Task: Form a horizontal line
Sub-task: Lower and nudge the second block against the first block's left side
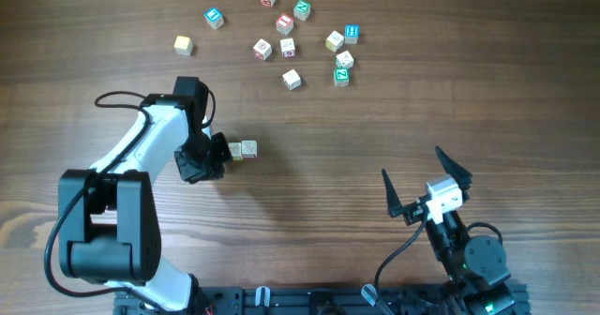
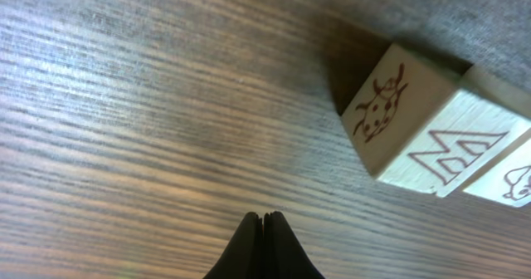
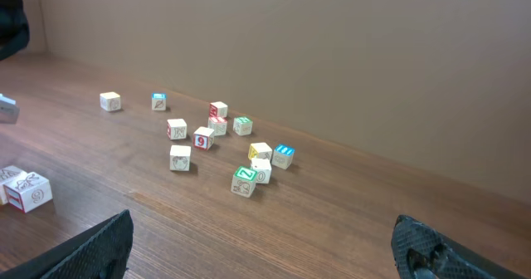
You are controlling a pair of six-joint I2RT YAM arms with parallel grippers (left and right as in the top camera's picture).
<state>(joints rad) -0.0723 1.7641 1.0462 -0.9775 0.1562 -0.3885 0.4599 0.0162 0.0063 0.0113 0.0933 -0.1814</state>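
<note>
Start of horizontal line (image 1: 246, 149) a little toward 9 o'clock from the middle of the table (image 1: 394, 109). From overhead, no more than a small pale pair of cubes, touching, just at 3 o'clock of the left gripper (image 1: 225, 153); claw state not readable there. Settled in the left wrist view: fingertips (image 2: 253, 246) pressed together, pinching nothing, with bare wood between tips and cubes. Sharper there too: ladybird cube (image 2: 398, 121), with a ladybird drawing on one face and an M on the next, at 2 o'clock of the tips, edge to edge with a second cube (image 2: 513, 181) cut off by the frame. Seen again from the right wrist at the 8 o'clock edge: same pair (image 3: 23, 189), cream with dark drawings. Right gripper (image 1: 424, 179) at 5 o'clock on the table, spread wide, holding nothing; own view agrees, with fingers (image 3: 99, 246) far apart in the lower corners. Loose cubes (image 1: 289, 47) scattered at 12 o'clock, well apart from the line; among them a green-faced cube (image 1: 342, 75), plainer from the right wrist.
</note>
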